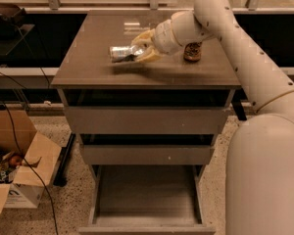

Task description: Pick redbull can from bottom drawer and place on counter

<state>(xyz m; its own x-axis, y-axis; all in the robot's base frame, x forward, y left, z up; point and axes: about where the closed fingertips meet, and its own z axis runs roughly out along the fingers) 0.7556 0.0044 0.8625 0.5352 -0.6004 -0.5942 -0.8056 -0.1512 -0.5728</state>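
The redbull can (121,53) is a small silvery can lying on its side over the middle of the counter (88,67). My gripper (138,49) is opening at the can's right end, with the can sideways at or just above the glossy top; contact with the surface cannot be told. The bottom drawer (146,219) is pulled out at the foot of the cabinet, and its grey tray holds nothing that I can see.
A taller orange-gold can (192,51) stands upright on the counter to the right of my gripper. The two upper grey drawers (147,120) are shut. An open cardboard box (17,175) with clutter sits on the floor at the left, with cables beside it.
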